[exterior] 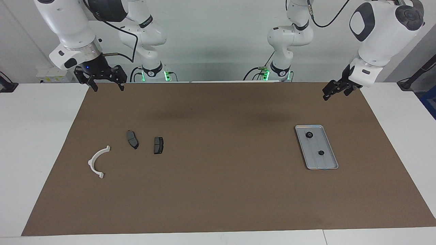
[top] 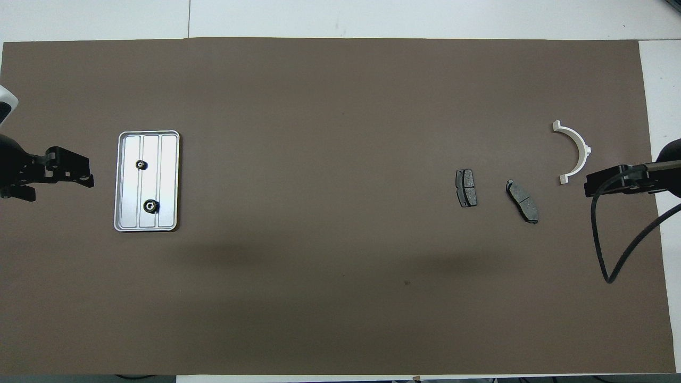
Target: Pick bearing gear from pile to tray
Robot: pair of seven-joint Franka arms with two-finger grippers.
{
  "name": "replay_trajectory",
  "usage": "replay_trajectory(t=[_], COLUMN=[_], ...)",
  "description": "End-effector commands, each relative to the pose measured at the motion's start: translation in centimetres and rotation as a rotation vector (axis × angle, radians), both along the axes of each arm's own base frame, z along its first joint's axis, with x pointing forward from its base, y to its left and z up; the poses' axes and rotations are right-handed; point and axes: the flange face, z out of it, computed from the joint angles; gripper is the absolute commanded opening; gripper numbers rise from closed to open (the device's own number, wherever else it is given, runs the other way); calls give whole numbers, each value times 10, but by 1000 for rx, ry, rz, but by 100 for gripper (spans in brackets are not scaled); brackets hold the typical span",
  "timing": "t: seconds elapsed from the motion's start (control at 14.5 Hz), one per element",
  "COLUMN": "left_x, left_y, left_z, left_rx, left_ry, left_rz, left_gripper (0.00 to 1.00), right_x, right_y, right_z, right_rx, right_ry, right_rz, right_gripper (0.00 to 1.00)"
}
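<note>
Bearing gears (exterior: 309, 135) (exterior: 320, 152): both black ones already lie in the tray (exterior: 332, 166); none visible among the pads. Left tool (exterior: 330, 93) and right tool (exterior: 106, 84) released, empty, raised clear of tray. Judging done: I'd hold off.

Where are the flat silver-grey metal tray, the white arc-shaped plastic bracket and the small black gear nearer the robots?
flat silver-grey metal tray (top: 169, 181): overhead view, bare outer lane.
white arc-shaped plastic bracket (exterior: 94, 158): facing view, middle of arc.
small black gear nearer the robots (top: 151, 206): overhead view, its centre.
</note>
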Motion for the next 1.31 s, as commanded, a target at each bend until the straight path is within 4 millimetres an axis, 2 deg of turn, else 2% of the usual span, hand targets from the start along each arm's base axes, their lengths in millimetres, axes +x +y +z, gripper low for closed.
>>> replay_trajectory(t=[0.0, 0.69, 1.04, 1.24], left_x=[-7, -8, -1, 0], left_y=[0, -3, -25, -24], left_z=[3, 2, 5, 10], left_rx=[3, 2, -15, -16], left_ry=[-10, 1, -38, -52], left_rz=[2, -13, -94, -98], left_gripper=[100, 100, 100, 100], right_x=[-7, -7, -7, -7], right_y=[-1, 0, 2, 1], right_z=[0, -1, -1, -1], right_rx=[20, 21, 21, 20], right_ry=[-12, -11, -12, -12], right_rz=[-8, -7, -2, -4], right_gripper=[100, 100, 100, 100])
